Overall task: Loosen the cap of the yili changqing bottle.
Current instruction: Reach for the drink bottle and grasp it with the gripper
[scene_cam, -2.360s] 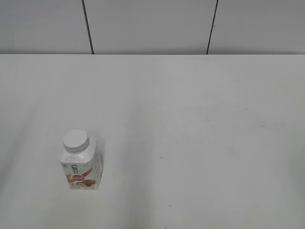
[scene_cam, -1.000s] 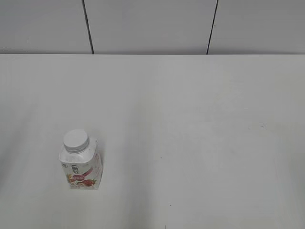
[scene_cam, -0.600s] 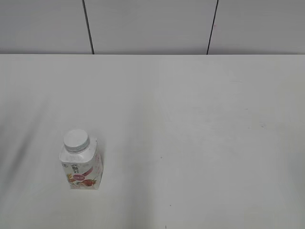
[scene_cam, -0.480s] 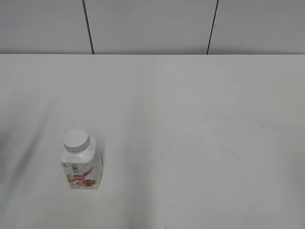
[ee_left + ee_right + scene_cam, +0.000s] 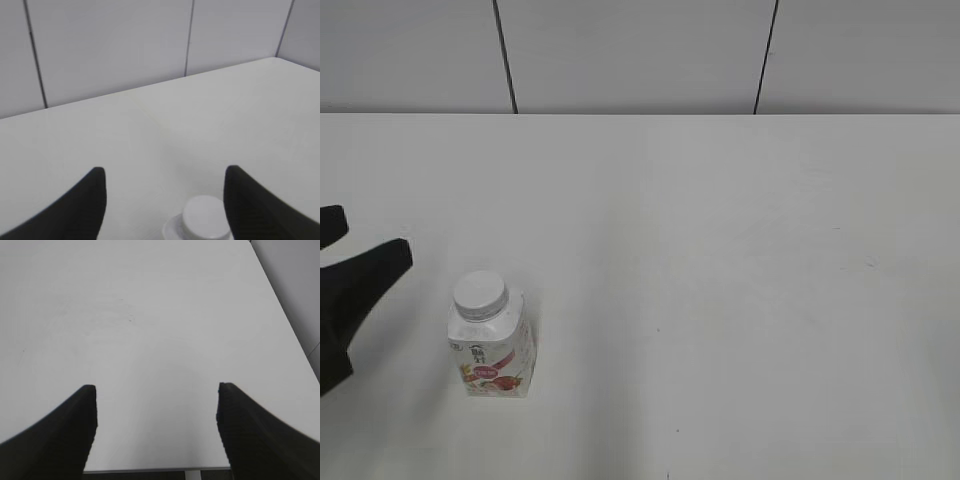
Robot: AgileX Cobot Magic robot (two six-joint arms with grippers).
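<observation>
One left gripper point(image 5: 345, 255) enters at the table's point(image 5: 740, 300) left edge, its jaws spread wide and holding nothing, near the bottle. One yili changqing bottle point(image 5: 492, 350) stands upright front-left, its single cap point(image 5: 480, 293) seated on top. Bare surface stretches rightward. One right gripper point(image 5: 156, 412), open wider, hangs over the table's near edge.

The bottle point(image 5: 491, 350) stands upright on the near left part of the white table point(image 5: 720, 250); it is small, white and squarish, with sloped shoulders rising to a wide round neck; its label shows red strawberries and pink print on the side facing the exterior view; the cap point(image 5: 480, 294), round and white, sits on the neck; the left wrist view catches its flat top point(image 5: 205, 216) at the lower edge.
</observation>
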